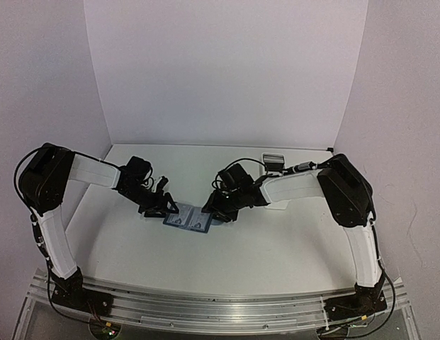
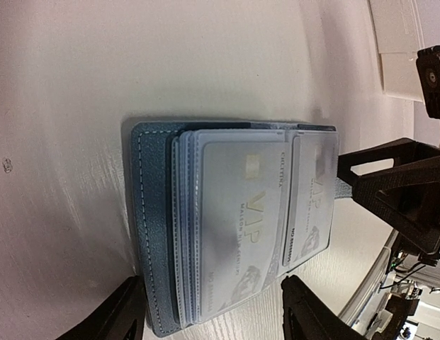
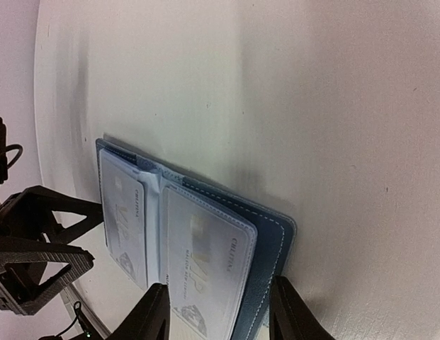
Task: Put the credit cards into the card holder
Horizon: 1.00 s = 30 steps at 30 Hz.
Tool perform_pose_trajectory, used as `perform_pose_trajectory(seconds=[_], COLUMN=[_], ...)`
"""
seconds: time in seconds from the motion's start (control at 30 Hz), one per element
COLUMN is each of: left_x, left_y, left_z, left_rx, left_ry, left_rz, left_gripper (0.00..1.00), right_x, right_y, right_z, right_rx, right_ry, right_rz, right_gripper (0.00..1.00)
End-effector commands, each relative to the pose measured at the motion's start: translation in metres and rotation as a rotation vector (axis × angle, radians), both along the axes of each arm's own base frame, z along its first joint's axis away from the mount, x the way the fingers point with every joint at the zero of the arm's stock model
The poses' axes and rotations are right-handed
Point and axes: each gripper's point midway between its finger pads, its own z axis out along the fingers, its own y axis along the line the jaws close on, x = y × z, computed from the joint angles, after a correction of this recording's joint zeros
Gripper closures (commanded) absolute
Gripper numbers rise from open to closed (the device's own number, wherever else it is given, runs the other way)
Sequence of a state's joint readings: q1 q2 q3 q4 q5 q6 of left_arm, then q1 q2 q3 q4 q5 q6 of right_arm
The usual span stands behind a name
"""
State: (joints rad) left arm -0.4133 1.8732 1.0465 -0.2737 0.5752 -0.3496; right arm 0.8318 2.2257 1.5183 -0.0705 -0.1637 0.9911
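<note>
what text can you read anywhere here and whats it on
"VIP": on the left card, in the card holder.
"VIP": on the right card, in the holder's other half.
Small print along both cards' edges: too blurred to read.

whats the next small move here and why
Likely lift the left end effector straight up. Both cards already look seated in the sleeves of the card holder, which lies open and flat on the table, and this end effector only straddles one half.
</note>
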Motion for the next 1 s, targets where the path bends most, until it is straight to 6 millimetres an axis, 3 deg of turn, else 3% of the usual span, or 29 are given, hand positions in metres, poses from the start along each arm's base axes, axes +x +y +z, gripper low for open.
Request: perform_pose_trajectory(seconds=[0.0, 0.4, 0.57, 0.7, 0.97], left_x=[0.000, 0.001, 0.000, 0.000, 0.002], left_y=[-0.007, -0.007, -0.007, -0.007, -0.007], left_z=[-0.002, 0.001, 0.001, 0.000, 0.000], left_rx=[-0.031, -0.032, -0.033, -0.033, -0.033], left_ry=[-0.003, -0.003, -0.002, 0.000, -0.004], left_rz=[-0.011, -0.009, -0.010, -0.007, -0.005], left_gripper=[0.36, 0.38, 0.38, 0.38, 0.38], right_x=[0.005, 0.004, 0.023, 0.026, 0.010], right_y=[0.021, 0.018, -0.013, -0.013, 0.009], right_z=[0.028, 0.017, 0.038, 0.056, 0.021], right_rx=[0.053, -0.008, -0.163, -0.175, -0.121], right_ry=[-0.065, -0.060, -0.183, -0.241, -0.111], right_rz=[0.035, 0.032, -0.049, -0.038, 0.016], right_gripper=[0.56, 0.57, 0.57, 0.56, 0.62])
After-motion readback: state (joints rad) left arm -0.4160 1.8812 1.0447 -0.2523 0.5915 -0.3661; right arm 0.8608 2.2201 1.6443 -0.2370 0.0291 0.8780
